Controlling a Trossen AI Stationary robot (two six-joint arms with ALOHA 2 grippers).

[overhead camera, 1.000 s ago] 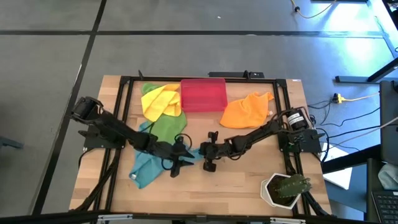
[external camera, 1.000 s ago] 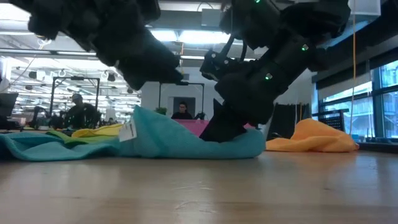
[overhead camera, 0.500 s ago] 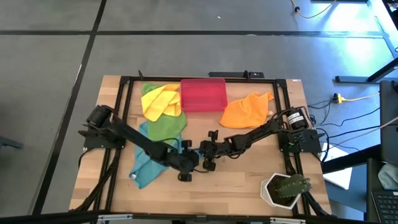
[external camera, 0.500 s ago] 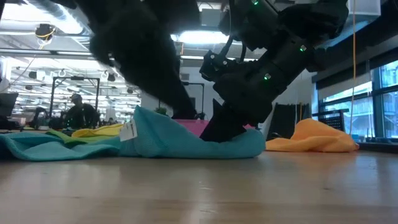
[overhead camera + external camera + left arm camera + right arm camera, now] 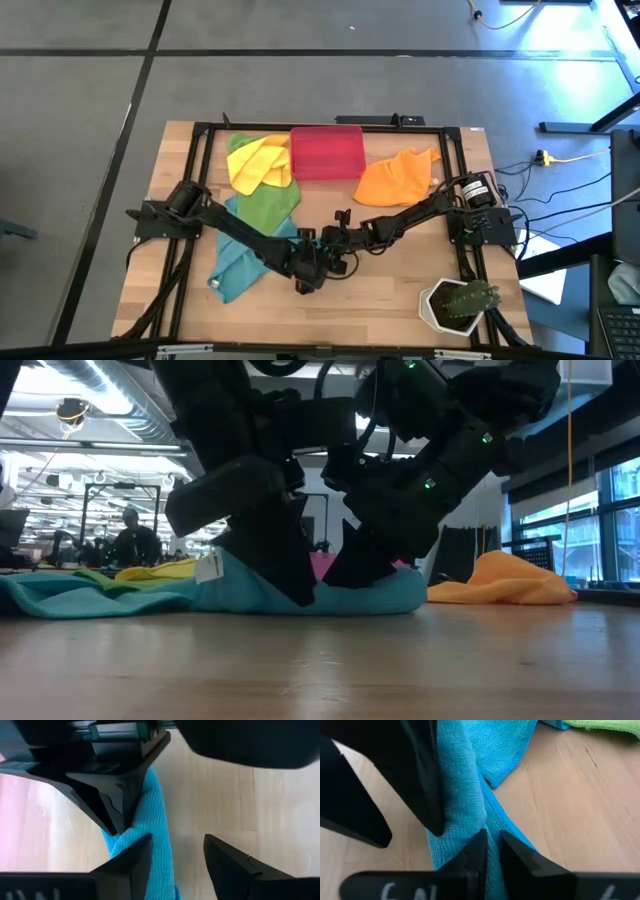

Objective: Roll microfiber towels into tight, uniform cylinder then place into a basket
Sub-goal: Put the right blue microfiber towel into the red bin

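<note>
A teal-blue towel lies crumpled on the wood left of centre, and its right end reaches under both grippers. My right gripper is shut on that end, as the right wrist view shows. My left gripper is open and low at the towel, close beside the right gripper. In the left wrist view one finger is at the towel and the other over bare wood. The green towel, the yellow towel and the orange towel lie at the back beside the red-pink basket. My left gripper has one fingertip against the towel's long folded edge, coming down from above and from the table's left. Its other finger stands over bare wood, and the towel stays on the table. My right gripper pinches a raised fold of the towel's right end between its two fingers. The fingers slant down from the table's right. The rest of the towel lies slack on the table.
A white hexagonal plant pot stands at the near right corner. A black frame runs around the work area. Bare wood lies along the near edge. People sit in the room beyond the table.
My left gripper has gone toward the table's right and near edge and come down onto the teal towel beside my right gripper. My right gripper has kept its hold, and the towel has stayed in place.
</note>
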